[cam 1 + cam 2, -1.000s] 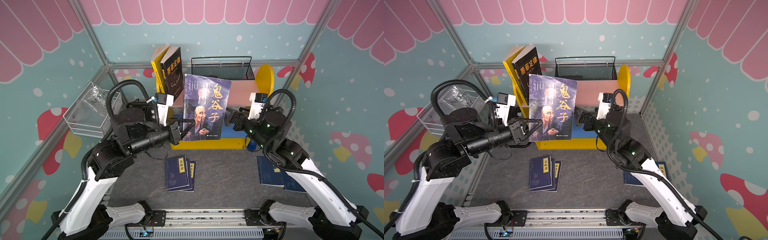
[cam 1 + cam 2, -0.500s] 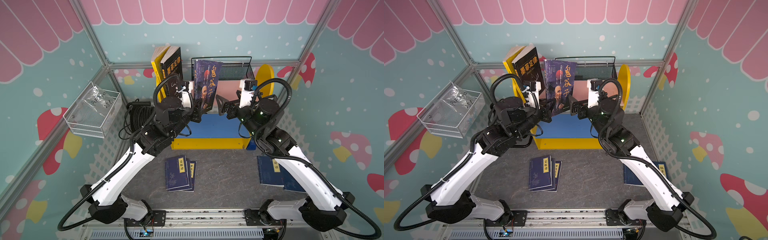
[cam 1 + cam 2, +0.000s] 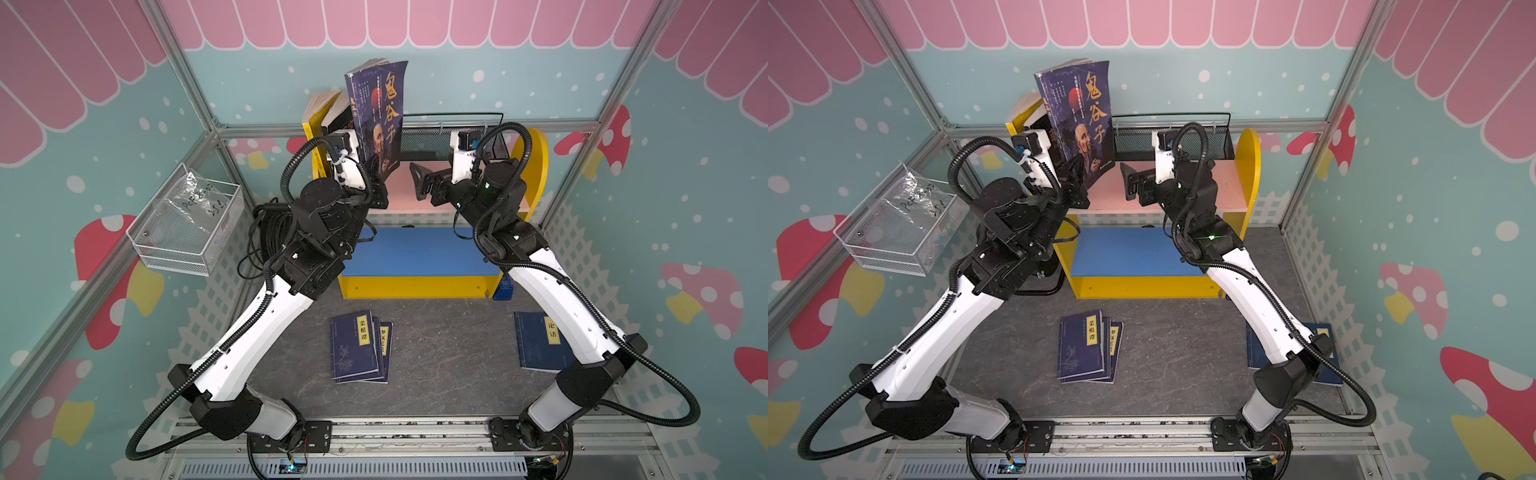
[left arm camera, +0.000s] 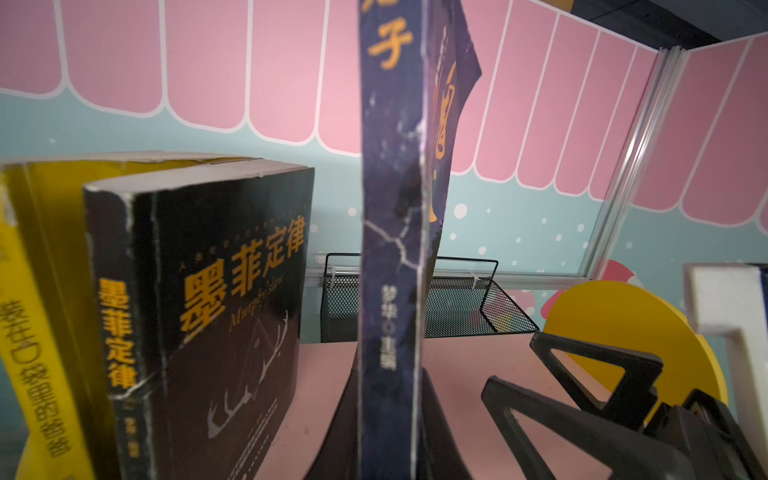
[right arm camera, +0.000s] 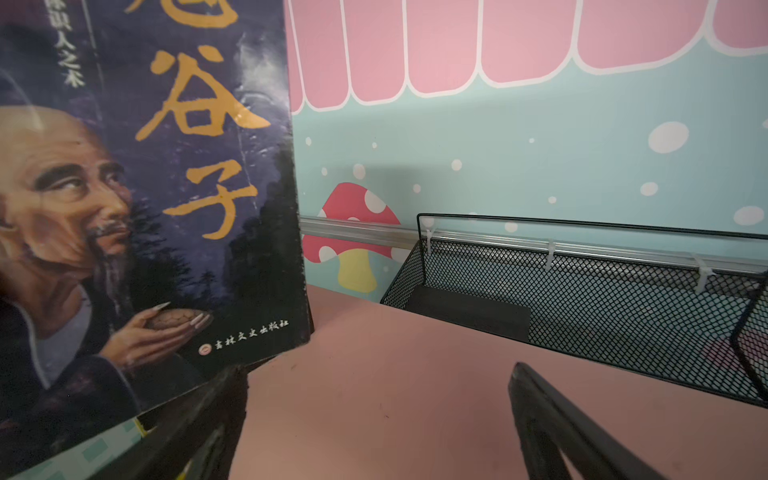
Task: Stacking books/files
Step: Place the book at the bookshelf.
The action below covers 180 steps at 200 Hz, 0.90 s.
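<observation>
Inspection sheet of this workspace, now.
Surface: grey tabletop; yellow shelf unit, pink shelf above blue shelf.
Job's things: purple book on end at pink shelf; black book, yellow book standing beside it; middle navy pile, right navy pile flat on tabletop.
Clutter: white wire basket with plastic bag on side wall; black mesh basket behind shelf.
Grippers: left gripper shut on purple book's lower edge; right gripper beside it, jaws open, empty.
Cables: black conduits loop off both arms; cable bundle by left arm.
Surroundings: teal walls, aluminium frame.
</observation>
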Each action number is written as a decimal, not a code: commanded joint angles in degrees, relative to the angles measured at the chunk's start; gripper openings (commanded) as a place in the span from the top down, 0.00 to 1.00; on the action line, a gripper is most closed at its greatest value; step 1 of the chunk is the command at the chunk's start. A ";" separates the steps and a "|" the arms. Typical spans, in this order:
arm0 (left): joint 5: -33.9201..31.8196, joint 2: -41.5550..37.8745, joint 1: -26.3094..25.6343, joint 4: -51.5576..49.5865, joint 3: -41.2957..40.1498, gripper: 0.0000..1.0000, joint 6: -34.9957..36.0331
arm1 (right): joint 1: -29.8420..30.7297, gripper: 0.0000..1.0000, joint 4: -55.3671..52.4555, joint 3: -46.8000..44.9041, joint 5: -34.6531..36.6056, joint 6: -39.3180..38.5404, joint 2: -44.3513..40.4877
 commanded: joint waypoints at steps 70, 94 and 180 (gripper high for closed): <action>-6.04 -5.90 2.36 13.14 -17.07 1.00 -3.51 | -1.80 0.01 -1.25 20.46 -15.59 6.27 18.87; -7.55 -6.77 2.80 14.85 -19.46 1.00 -2.43 | -1.67 0.01 -1.79 20.43 -20.16 10.21 21.16; -9.15 -6.09 4.46 21.34 -24.82 1.00 -5.36 | -0.29 0.02 -1.52 20.44 -23.69 13.82 23.86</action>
